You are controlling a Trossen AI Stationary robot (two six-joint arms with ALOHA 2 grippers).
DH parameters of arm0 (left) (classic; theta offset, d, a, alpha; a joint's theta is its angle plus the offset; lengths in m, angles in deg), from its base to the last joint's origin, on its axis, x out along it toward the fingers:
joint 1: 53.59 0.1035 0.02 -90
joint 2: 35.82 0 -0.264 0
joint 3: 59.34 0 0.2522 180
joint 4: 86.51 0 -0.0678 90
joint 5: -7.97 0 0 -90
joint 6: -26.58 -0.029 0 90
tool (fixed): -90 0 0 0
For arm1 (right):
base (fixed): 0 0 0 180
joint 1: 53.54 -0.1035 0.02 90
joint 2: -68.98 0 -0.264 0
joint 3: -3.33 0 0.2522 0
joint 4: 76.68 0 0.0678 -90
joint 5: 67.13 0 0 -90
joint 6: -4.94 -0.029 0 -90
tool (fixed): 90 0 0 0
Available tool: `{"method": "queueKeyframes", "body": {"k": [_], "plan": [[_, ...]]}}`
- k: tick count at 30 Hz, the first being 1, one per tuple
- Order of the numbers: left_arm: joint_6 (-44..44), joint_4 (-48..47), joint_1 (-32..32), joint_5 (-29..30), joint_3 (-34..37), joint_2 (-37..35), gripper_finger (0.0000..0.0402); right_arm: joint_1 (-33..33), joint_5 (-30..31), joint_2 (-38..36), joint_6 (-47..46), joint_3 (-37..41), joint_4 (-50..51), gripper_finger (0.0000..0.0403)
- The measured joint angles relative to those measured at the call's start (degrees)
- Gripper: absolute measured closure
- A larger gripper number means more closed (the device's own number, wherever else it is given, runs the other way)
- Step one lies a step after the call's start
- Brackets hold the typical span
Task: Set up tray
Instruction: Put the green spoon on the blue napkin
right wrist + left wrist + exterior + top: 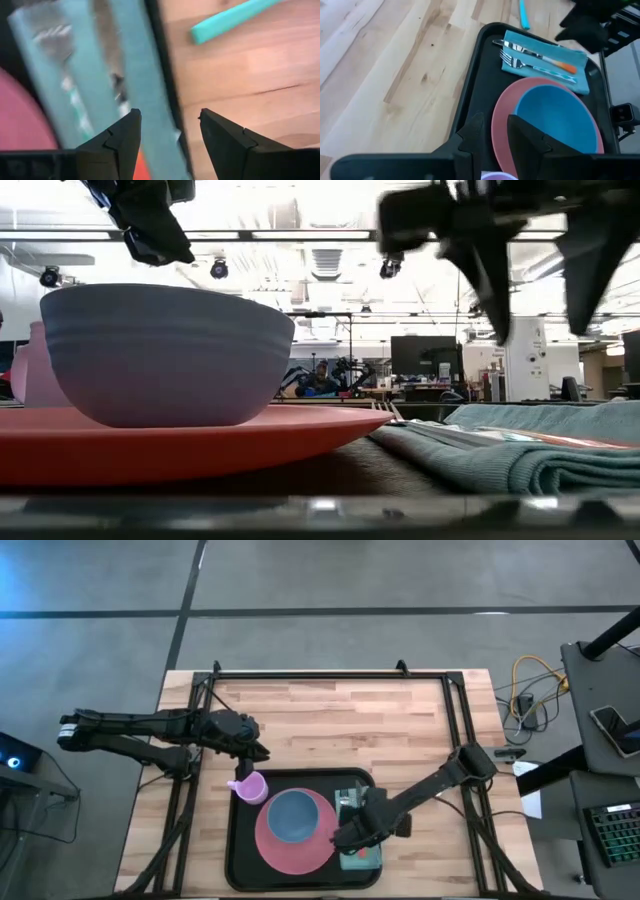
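Observation:
The black tray [240,860] lies at the table's near middle. On it rest a pink plate [300,848] with a blue bowl [292,815], a lilac cup [248,787] in the far left corner, and a teal napkin [547,62] carrying a fork [512,59] and other cutlery. My left gripper [258,751] hovers open just beyond the tray's far left corner, above the cup. My right gripper [167,120] hangs open over the napkin [90,75] at the tray's right rim, touching nothing. In the low view its fingers [490,280] stand well above the napkin [520,455].
A teal stick [230,17] lies on the bare wood just right of the tray, also visible in the left wrist view as a teal stick [524,15]. Bare wooden table [340,720] stretches beyond the tray. A black frame [300,675] borders the table.

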Motion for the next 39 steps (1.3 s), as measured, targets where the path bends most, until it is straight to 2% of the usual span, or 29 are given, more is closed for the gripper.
{"method": "queueKeyframes", "body": {"k": [5,9,11,13,17,19,22,26,30,34,39], "plan": [[-1.57,1.45,0.0,0.01,0.0,0.0,0.0335,0.14,-2.62,-0.18,-4.88,4.28,2.2,0.0211],[-2.25,1.95,0.0,0.0,0.0,0.02,0.0335,0.16,-3.92,-1.09,-4.91,8.47,2.18,0.0211],[-2.25,1.89,0.0,0.0,0.0,0.02,0.0335,0.18,-3.73,-2.02,3.65,9.5,1.92,0.0212],[-2.25,1.91,0.0,0.0,0.0,0.02,0.0335,0.2,-3.63,-2.92,17.22,9.57,2.88,0.0215],[-2.27,1.93,0.02,0.01,0.0,0.02,0.0335,0.92,-3.44,-4.17,41.58,9.72,11.82,0.0224],[-2.27,2.13,0.02,0.02,0.0,0.05,0.0335,2.0,-4.12,-5.88,53.92,11.45,10.51,0.0224],[-2.27,2.42,0.02,0.02,0.0,0.09,0.0335,3.73,-7.29,-8.72,63.77,13.87,6.86,0.0223],[-2.01,2.5,0.04,0.02,0.08,0.07,0.0335,4.73,-8.97,-10.61,79.1,17.27,10.44,0.0225],[-1.02,2.36,0.04,0.02,0.31,0.09,0.0335,5.8,-8.85,-14.03,86.84,22.46,10.29,0.0234],[-0.96,2.33,0.04,0.02,0.33,0.09,0.0335,5.62,-4.79,-16.07,89.88,27.7,9.28,0.0243],[0.09,2.39,0.07,0.09,0.33,0.09,0.0335,5.54,-3.76,-20.35,94.19,34.26,0.42,0.0248]]}}
